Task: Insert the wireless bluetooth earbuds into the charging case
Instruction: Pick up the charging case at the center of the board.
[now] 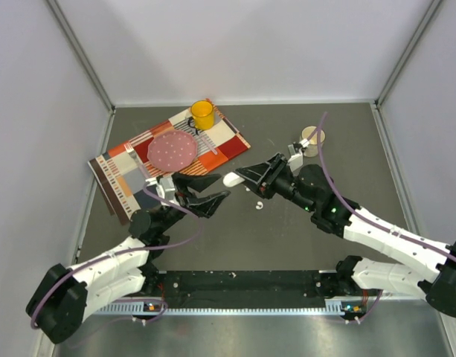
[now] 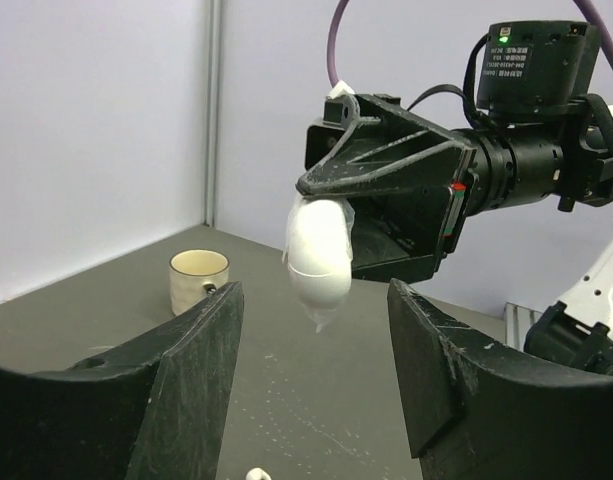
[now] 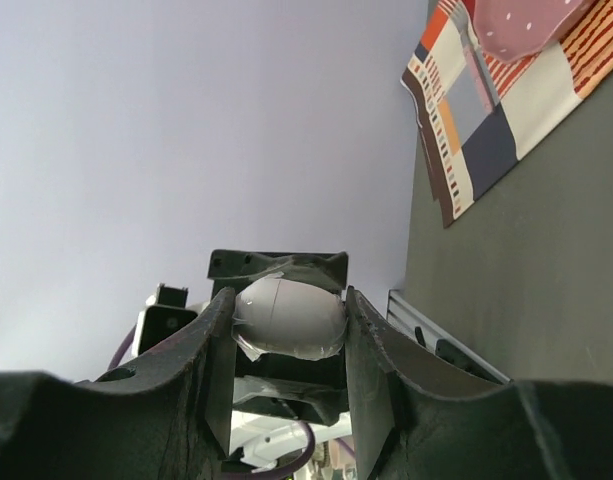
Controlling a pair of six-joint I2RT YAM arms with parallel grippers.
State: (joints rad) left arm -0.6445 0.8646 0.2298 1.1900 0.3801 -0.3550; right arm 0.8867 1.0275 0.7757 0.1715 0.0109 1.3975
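while the right gripper point(image 1: 246, 175) clamps the white charging case point(image 2: 319, 255), the left gripper point(image 2: 314, 300) gapes empty nearby.

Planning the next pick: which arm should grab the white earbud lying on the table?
Left. The left gripper is open and empty, close to the white case. The right gripper is shut on the white case, held above the table.

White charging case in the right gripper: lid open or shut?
Shut. The white charging case shows only a thin seam between its halves, held by the right gripper.
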